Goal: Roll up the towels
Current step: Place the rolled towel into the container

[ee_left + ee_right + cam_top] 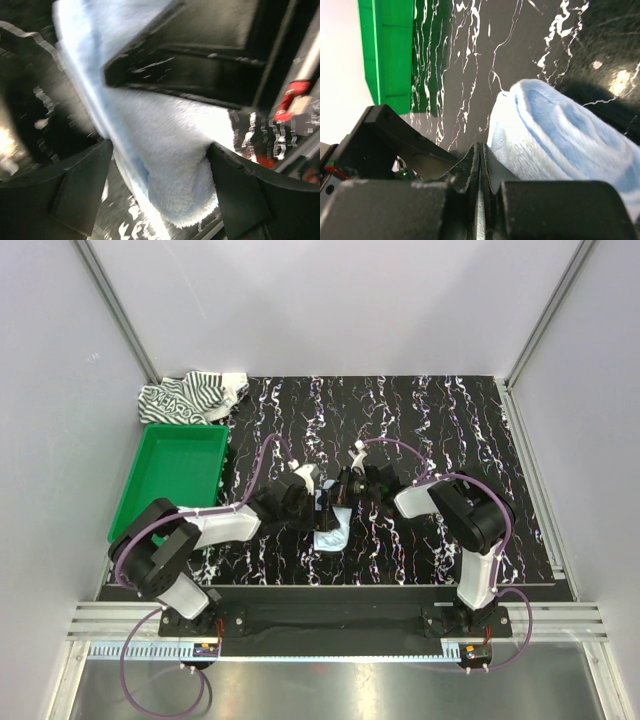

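The light blue towel (333, 530) lies partly rolled on the black marbled table, near the front middle. My left gripper (322, 502) is open and straddles the roll's end (170, 165): the right finger (240, 195) touches the cloth and the left finger (85, 190) stands apart from it. My right gripper (348, 485) is shut on the blue towel, its tips (480, 150) pinching the cloth. It shows as a black block on the cloth in the left wrist view (200, 65). The striped towel (190, 398) lies crumpled at the back left corner.
A green plastic tray (175, 475) sits at the left of the table, just in front of the striped towel; its edge shows in the right wrist view (387, 50). White walls and metal rails close in the table on three sides.
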Available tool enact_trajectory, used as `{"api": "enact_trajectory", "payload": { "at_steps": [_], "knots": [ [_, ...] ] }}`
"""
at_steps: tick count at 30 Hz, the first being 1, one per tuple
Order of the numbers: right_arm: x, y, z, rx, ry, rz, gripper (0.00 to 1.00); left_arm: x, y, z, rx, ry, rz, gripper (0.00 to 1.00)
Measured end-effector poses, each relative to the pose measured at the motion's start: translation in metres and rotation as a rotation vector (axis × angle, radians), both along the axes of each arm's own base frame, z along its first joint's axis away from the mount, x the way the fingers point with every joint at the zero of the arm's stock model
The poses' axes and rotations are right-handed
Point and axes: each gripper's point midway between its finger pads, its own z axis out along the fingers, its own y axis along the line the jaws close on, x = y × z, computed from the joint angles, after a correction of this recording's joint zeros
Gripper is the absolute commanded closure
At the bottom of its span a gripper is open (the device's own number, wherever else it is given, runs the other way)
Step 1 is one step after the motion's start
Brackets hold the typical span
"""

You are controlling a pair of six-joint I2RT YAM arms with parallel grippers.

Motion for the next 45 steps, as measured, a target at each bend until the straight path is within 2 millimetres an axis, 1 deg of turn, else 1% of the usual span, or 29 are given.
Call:
{"api": "enact_trajectory", "payload": {
  "at_steps": [3,4,5,7,8,10,11,15,16,17,20,22,24,26,27,28,30,32,33,34,36,38,39,42,43,45],
  "knots": [
    [0.001,0.0,0.0,-0.003,-0.005,-0.005,0.93,0.002,-0.01,-0.001,-0.047,0.002,-0.01,0.28],
    [0.002,-0.001,0.0,-0.005,-0.007,-0.008,0.93,0.002,-0.013,0.0,-0.063,0.002,-0.013,0.33],
    [0.003,-0.001,0.0,-0.006,-0.01,-0.01,0.93,0.002,-0.015,-0.001,-0.077,0.005,-0.015,0.47],
    [0.003,-0.001,0.0,-0.011,-0.013,-0.012,0.93,0.001,-0.017,-0.003,-0.099,0.019,-0.012,0.62],
    [0.003,-0.002,0.0,-0.013,-0.012,-0.014,0.93,0.001,-0.019,-0.004,-0.113,0.025,-0.01,0.76],
    [0.004,-0.002,0.0,-0.014,-0.015,-0.018,0.93,0.003,-0.022,-0.004,-0.141,0.031,-0.007,0.96],
    [0.004,-0.003,0.0,-0.017,-0.016,-0.021,0.93,0.003,-0.024,-0.003,-0.151,0.034,-0.007,1.0],
    [0.004,-0.005,0.001,-0.03,-0.017,-0.028,0.91,0.004,-0.027,-0.003,-0.167,0.035,-0.01,1.0],
    [0.004,-0.006,0.001,-0.036,-0.015,-0.029,0.82,0.004,-0.027,-0.003,-0.167,0.035,-0.01,1.0],
    [0.004,-0.007,0.002,-0.041,-0.012,-0.033,0.76,0.004,-0.027,-0.002,-0.167,0.034,-0.01,1.0],
    [0.003,-0.012,0.011,-0.082,-0.008,-0.046,0.66,0.003,-0.025,0.0,-0.158,0.03,-0.006,1.0],
    [0.004,-0.017,0.017,-0.129,0.003,-0.072,0.62,0.0,-0.02,0.003,-0.135,0.029,-0.002,1.0],
    [0.013,-0.026,0.033,-0.198,-0.003,-0.127,0.55,-0.005,-0.012,0.005,-0.108,0.031,0.01,1.0],
    [0.026,-0.036,0.058,-0.26,-0.033,-0.198,0.5,-0.009,-0.003,0.008,-0.083,0.032,0.023,1.0],
    [0.034,-0.041,0.075,-0.283,-0.061,-0.234,0.44,-0.011,0.002,0.009,-0.07,0.03,0.031,1.0],
    [0.04,-0.047,0.09,-0.302,-0.086,-0.271,0.41,-0.014,0.006,0.01,-0.058,0.031,0.037,1.0],
    [0.053,-0.061,0.13,-0.342,-0.15,-0.356,0.35,-0.016,0.013,0.014,-0.043,0.028,0.051,1.0],
    [0.06,-0.08,0.169,-0.371,-0.209,-0.444,0.34,-0.018,0.018,0.021,-0.035,0.021,0.064,1.0],
    [0.06,-0.089,0.185,-0.38,-0.233,-0.481,0.34,-0.019,0.022,0.026,-0.032,0.011,0.072,1.0],
    [0.058,-0.099,0.2,-0.388,-0.254,-0.513,0.34,-0.019,0.025,0.031,-0.032,-0.001,0.081,1.0],
    [0.048,-0.118,0.221,-0.399,-0.281,-0.564,0.34,-0.018,0.034,0.049,-0.031,-0.044,0.113,1.0],
    [0.037,-0.132,0.233,-0.402,-0.294,-0.589,0.34,-0.014,0.047,0.074,-0.038,-0.104,0.158,1.0],
    [0.031,-0.138,0.238,-0.398,-0.301,-0.598,0.34,-0.008,0.055,0.09,-0.045,-0.142,0.192,1.0],
    [0.014,-0.149,0.239,-0.393,-0.299,-0.598,0.34,0.016,0.085,0.141,-0.067,-0.263,0.317,1.0],
    [0.009,-0.151,0.235,-0.396,-0.292,-0.595,0.34,0.027,0.098,0.157,-0.066,-0.3,0.368,1.0],
    [0.0,-0.152,0.227,-0.397,-0.274,-0.573,0.35,0.044,0.122,0.182,-0.065,-0.358,0.458,1.0]
  ]
}}
